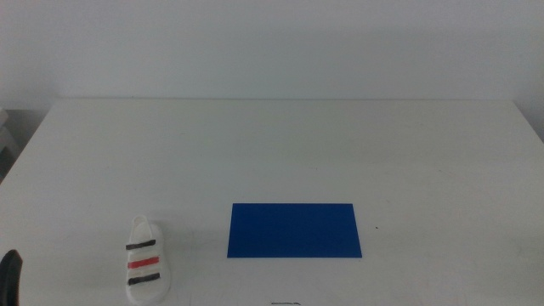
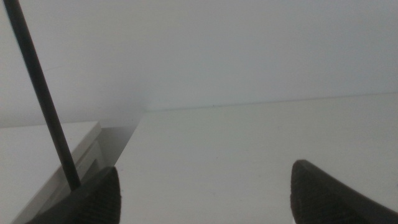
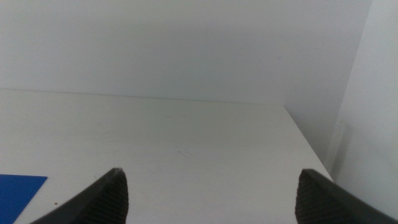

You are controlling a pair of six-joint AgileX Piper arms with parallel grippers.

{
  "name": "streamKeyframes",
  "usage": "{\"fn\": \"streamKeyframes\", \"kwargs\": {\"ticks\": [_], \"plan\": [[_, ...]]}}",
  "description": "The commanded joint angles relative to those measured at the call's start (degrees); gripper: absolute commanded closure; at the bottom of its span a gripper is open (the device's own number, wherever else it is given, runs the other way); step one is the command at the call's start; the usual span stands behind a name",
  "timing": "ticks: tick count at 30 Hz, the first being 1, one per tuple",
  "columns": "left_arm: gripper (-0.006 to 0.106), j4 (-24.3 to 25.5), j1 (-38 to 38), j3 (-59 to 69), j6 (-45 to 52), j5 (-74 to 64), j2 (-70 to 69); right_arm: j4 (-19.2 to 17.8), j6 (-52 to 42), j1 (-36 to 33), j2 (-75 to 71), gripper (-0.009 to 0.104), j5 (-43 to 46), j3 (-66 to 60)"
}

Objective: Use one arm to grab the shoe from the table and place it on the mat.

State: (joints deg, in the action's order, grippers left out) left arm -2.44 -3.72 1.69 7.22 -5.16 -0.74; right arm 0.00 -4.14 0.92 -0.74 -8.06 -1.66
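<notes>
I see the shoe (image 1: 146,272) standing upright on the bench (image 1: 280,153), well to the left of the mat (image 1: 294,229) and slightly nearer the bench's front edge than the mat. The mat lies flat and bare. My left hand (image 2: 205,193) waits well above the bench, left of the shoe, its jaws spread wide with nothing between them. My right hand (image 3: 211,196) hangs off to the right of the mat, likewise released, a blue corner of the mat just showing in its wrist view.

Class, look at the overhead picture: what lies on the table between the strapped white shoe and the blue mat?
Nothing: in the middle view only bare white table separates the shoe from the mat.
</notes>
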Motion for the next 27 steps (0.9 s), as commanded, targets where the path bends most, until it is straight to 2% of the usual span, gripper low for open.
{"fn": "streamKeyframes", "kwargs": {"ticks": [1, 4, 13, 18, 21, 27], "plan": [[0.007, -0.88, 0.29, -1.09, -0.52, 3.65, -0.65, -0.51, -0.25, -0.09, -1.11, 0.001, 4.33, 1.06], [0.007, -0.88, 0.29, -6.51, -0.6, -1.88, 3.74, -0.51, -0.25, -0.09, -1.11, 0.001, 4.33, 1.06], [0.007, -0.88, 0.29, -38.03, -1.05, -41.58, 23.79, -0.51, -0.25, -0.09, -1.11, 0.001, 4.33, 1.06], [0.007, 0.53, 0.24, -51.33, -6.52, -57.6, 33.25, -0.51, -0.25, -0.09, -1.11, 0.001, 4.33, 1.06], [0.007, 1.49, 0.24, -55.71, -8.9, -63.63, 37.81, -0.51, -0.25, -0.09, -1.11, 0.001, 4.33, 1.06], [0.007, 1.51, 0.24, -57.12, -11.08, -64.64, 46.55, -0.51, -0.25, -0.09, -1.11, 0.001, 4.33, 1.06]]}}
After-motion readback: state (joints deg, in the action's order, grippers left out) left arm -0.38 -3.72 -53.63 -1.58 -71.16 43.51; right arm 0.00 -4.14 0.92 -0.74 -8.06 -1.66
